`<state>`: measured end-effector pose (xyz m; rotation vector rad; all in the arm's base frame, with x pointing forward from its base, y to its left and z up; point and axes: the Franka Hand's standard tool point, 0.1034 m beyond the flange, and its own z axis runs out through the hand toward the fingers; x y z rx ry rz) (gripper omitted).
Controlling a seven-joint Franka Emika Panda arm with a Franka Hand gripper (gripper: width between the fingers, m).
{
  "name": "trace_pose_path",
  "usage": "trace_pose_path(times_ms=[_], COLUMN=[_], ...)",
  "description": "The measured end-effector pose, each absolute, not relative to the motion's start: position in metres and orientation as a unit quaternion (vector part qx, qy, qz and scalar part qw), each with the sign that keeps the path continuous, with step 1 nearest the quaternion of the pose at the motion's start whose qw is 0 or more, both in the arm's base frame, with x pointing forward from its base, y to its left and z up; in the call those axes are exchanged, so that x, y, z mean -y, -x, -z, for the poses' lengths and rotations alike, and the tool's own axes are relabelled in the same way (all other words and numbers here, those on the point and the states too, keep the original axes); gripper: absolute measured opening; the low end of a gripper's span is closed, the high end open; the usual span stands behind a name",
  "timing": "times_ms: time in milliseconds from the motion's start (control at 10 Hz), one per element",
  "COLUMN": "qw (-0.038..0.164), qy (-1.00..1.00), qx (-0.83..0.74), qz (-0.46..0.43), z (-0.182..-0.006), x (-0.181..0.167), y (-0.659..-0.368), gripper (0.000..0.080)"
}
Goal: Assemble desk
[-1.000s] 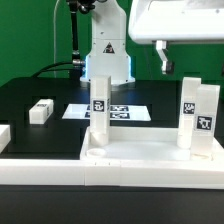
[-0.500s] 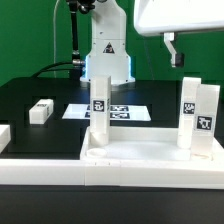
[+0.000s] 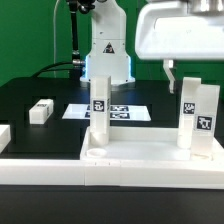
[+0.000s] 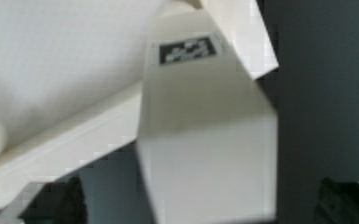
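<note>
Exterior view: my gripper [image 3: 171, 80] spread wide, empty, just beside leg [image 3: 200, 115] top; 2nd fingertip hidden, contact unclear.

Rises from the white arm base [image 3: 106, 48] at the back of the exterior view. Hangs the gripper [image 3: 192, 78] high at that view's right, pointing straight down, jaws spread fully wide. Shows one dark finger [image 3: 170, 76] below the white gripper body.

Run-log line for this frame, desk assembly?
gripper: open, empty | position: at top of leg at exterior view's right | desk top: that leg and two other legs upright on it | loose leg: lying on table
</note>
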<state>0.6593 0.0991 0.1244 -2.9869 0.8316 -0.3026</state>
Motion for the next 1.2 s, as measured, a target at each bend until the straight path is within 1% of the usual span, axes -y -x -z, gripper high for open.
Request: trace_pose_path(times_ms=[100, 400, 600, 700, 800, 900, 1100, 1200], qw=[0.011, 0.011, 0.013, 0.014, 0.015, 0.016, 0.022, 0.036], qy=[0.957, 0.956, 0.952, 0.948, 0.931, 0.925, 0.889, 0.839], qx=[-0.273, -0.278, -0.290, -0.302, -0.352, -0.368, -0.448, -0.537], qz=[0.099, 0.098, 0.098, 0.097, 0.094, 0.094, 0.089, 0.084], z=[-0.116, -0.115, -0.115, -0.115, -0.114, -0.114, -0.113, -0.112], x=[-0.105, -0.106, -0.106, -0.106, -0.101, -0.100, -0.095, -0.087], y=[-0.659, -0.658, -0.658, -0.658, -0.657, -0.657, -0.655, -0.652], gripper=[0.0649, 0.0649, 0.0395, 0.0395, 0.0299, 0.0299, 0.0299, 0.0299])
